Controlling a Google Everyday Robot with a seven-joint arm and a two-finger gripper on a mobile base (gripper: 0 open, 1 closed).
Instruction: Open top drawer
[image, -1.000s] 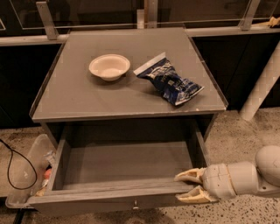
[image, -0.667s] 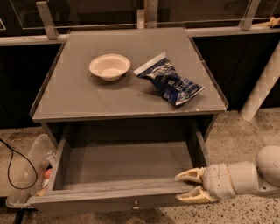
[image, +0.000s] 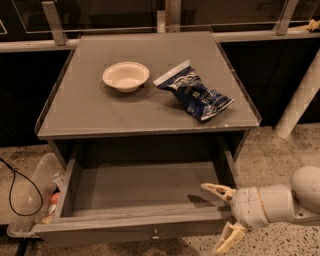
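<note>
Top drawer (image: 145, 186) sits pulled well out from under the grey table (image: 90, 112), its grey box open to view and a small knob (image: 156, 233) at the middle of the front panel. Its long axis runs side to side across the table's width, and the front faces out toward the camera, the way it slides. The gripper (image: 215, 218) is at the drawer's right front corner with its fingers spread apart. One reaches over the top edge of the front panel and the other hangs down in front, so the panel lies between them; I cannot tell whether either touches it. The job looks about done to me. Any further pull should go straight out, not sideways, since hauling from one corner could skew the box and jam it. Up on the table a white bowl (image: 126, 76) and a blue snack bag (image: 194, 93) lie near each other but apart
</note>
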